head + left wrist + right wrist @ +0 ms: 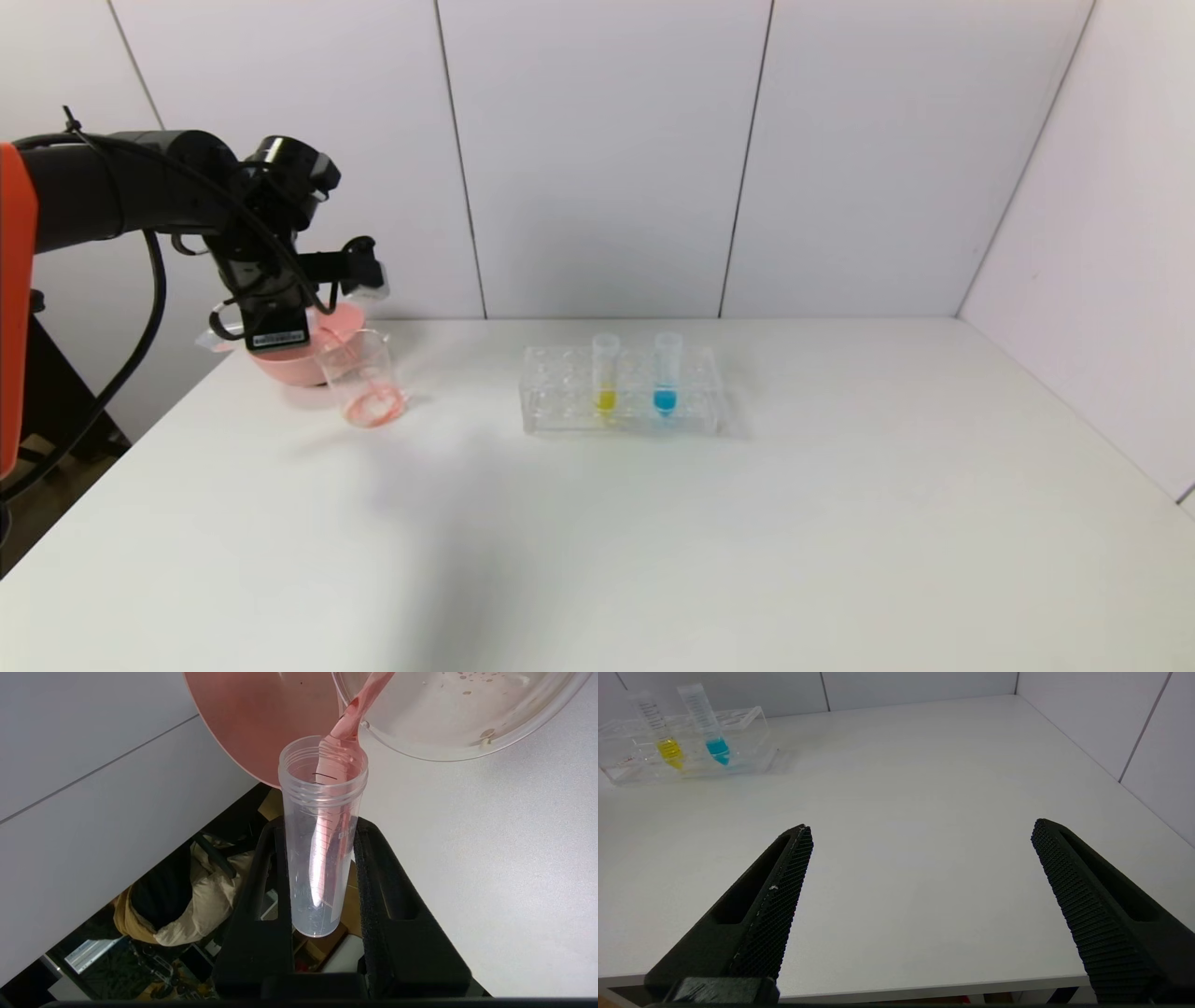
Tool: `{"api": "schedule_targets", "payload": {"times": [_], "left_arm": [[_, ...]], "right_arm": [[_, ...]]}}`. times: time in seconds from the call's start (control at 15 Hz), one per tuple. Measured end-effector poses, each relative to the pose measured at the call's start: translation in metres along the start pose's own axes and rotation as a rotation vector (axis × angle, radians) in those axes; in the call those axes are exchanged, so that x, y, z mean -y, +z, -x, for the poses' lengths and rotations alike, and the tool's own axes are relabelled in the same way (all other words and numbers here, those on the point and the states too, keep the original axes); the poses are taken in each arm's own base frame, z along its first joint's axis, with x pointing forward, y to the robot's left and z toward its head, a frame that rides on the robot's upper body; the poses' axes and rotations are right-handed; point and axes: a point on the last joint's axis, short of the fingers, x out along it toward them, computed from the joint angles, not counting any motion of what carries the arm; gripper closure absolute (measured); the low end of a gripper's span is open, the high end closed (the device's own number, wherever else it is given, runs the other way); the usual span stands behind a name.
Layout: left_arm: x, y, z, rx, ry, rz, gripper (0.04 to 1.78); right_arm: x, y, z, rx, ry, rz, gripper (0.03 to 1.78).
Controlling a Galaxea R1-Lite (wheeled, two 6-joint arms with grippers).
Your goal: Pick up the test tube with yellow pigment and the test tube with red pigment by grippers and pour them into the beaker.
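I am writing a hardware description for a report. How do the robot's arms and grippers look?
The left arm is bulky and black, with an orange section near its base, loose black cables and a small label at the wrist. The left gripper and right gripper have long black fingers with finely textured, mesh-like inner pads and elongated recesses on the outer sides.

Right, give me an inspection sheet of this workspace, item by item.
Surface: white table, no spills seen.
Job's things: red test tube tipped over the beaker, red liquid streaming in and pooled at the bottom; yellow test tube upright in the clear rack.
Clutter: blue test tube upright in the rack, beside the yellow one; pink bowl behind the beaker.
Grippers: left gripper clamps the red tube; right gripper open above bare table.
Cables: black cables along the left arm.
Surroundings: white panelled walls.
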Motion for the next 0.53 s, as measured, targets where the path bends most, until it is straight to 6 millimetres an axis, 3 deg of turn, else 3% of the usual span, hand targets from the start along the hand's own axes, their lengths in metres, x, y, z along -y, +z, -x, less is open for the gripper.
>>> {"api": "schedule_targets", "payload": {"times": [0.53], "left_arm": [[0.015,0.020,0.007,-0.084,0.019,-0.074,1.40]], "right_arm": [[0.000,0.000,0.000,0.000,0.000,0.000,0.10]]}}
